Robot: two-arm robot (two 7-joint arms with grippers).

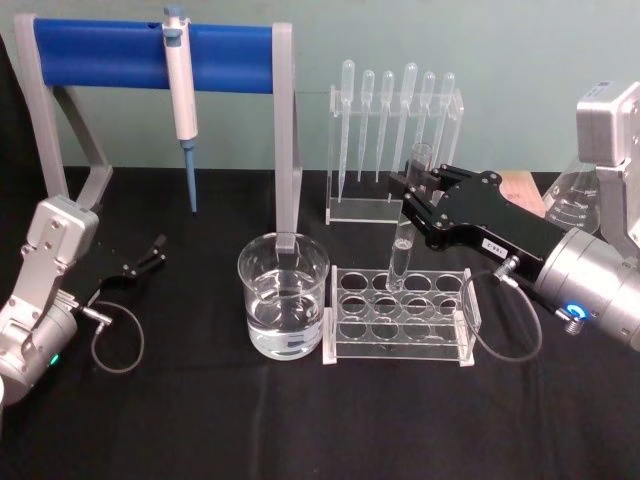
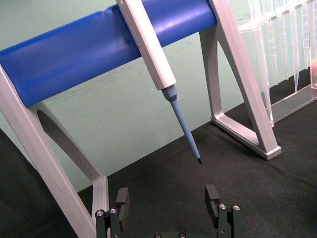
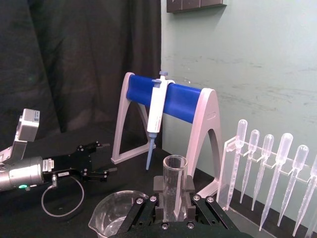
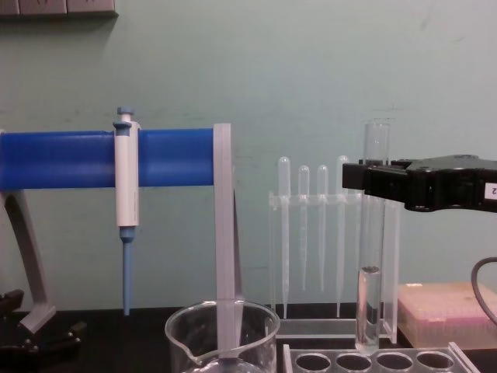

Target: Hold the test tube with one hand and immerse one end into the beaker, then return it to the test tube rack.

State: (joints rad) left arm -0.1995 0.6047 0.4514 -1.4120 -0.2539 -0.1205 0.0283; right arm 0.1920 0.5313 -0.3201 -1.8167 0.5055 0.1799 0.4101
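While the one-handed job falls to the other arm, the left gripper [image 1: 152, 252] lies low at the left of the table [image 1: 300, 430]. Its jaws are spread wide with nothing between them, and it is well apart from the glassware, so it cannot get in the way. Behind it the white-and-blue pipettor [image 1: 184, 95] hangs from the blue stand [image 1: 100, 55], not needed here. Toward the middle stands the beaker [image 1: 284, 295], upright and part filled with clear liquid, just beside the left end of the test tube rack [image 1: 400, 318]; that closeness, I judge, keeps the carry short. The test tube [image 1: 402, 250] stands upright over a back-row hole of the rack, its rounded end at or just above the hole; I cannot tell whether it is clear of it. The right gripper [image 1: 418, 183] reaches in from the right, its jaws closed on the tube's upper part below the rim, which leaves the lower end free for dipping and keeps the grip dry
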